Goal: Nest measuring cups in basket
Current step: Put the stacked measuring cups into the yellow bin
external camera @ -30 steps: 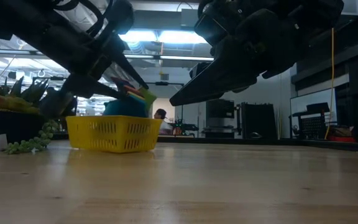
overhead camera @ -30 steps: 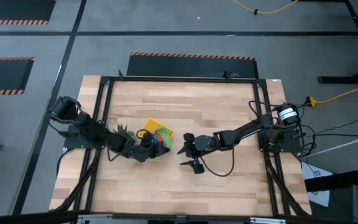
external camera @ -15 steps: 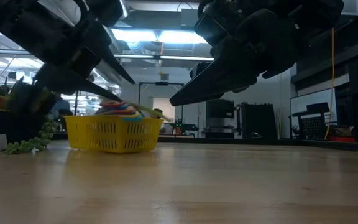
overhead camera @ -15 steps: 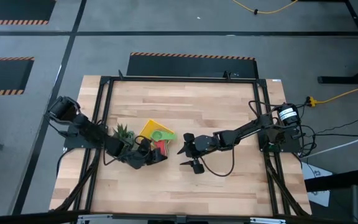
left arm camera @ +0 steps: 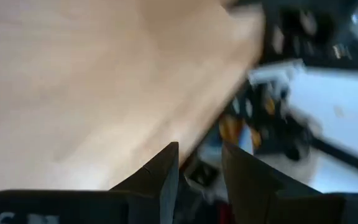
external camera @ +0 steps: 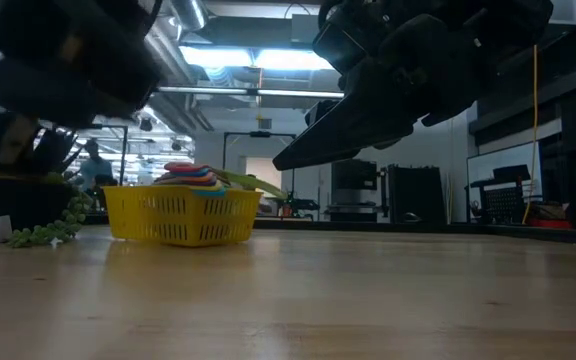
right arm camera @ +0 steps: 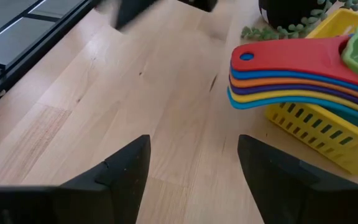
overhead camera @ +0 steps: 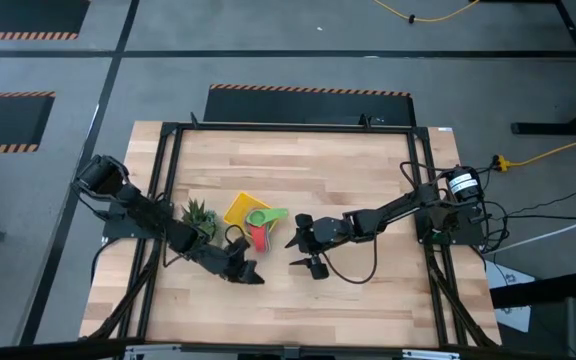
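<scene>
Since a second ago the left end effector (overhead camera: 251,274) has drawn back from the basket (overhead camera: 236,209) toward the counter's near edge, and the green cup it carried over the basket now lies on top of the stack there.

Landmark: the basket. The wooden counter (overhead camera: 298,170) carries it on its left half. The right arm reaches in from the counter's right side, and its end effector (overhead camera: 302,244) hangs just right of the basket, fingers spread wide with nothing between them; its wrist view looks past those fingers (right arm camera: 124,169) at the basket's mesh wall (right arm camera: 328,130). The left end effector sits just in front of the basket, apart from it, fingers parted by a narrow gap and holding nothing. A small spiky green plant (overhead camera: 199,214) stands just left of the basket.

Inside the basket the measuring cups (right arm camera: 297,78) lie nested, their flat handles fanned out over the wall: red on top, then orange, purple, yellow and blue, with the green cup (overhead camera: 264,215) uppermost, its handle pointing away from the plant.
</scene>
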Available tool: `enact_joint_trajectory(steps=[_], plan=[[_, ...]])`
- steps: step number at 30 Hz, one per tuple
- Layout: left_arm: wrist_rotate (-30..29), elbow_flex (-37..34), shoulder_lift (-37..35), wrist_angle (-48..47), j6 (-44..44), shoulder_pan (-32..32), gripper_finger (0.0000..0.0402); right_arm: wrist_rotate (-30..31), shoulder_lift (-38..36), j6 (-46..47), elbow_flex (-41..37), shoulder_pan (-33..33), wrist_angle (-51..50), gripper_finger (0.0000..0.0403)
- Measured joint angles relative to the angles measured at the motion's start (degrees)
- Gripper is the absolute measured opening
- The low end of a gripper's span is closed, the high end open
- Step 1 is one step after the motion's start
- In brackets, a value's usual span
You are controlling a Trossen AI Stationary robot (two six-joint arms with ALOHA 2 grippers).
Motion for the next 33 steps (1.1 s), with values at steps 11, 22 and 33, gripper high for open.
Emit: enact_joint_trajectory(steps=[11, 22, 33], plan=[[-1.1, 0.0, 0.0, 18.1, 22.7, 1.9, 0.0115, 0.0, -0.3, -0.1, 0.0, -1.0, 0.5, 0.0248], [0.7, 0.0, -0.6, 18.2, 31.6, 5.9, 0.0115, -0.6, -0.7, 0.0, 5.3, -7.5, -2.7, 0.0248], [-2.2, 0.0, -14.4, 9.3, 47.3, 6.2, 0.0115, -2.0, -0.7, -6.3, 19.9, -11.7, -25.7, 0.0248]])
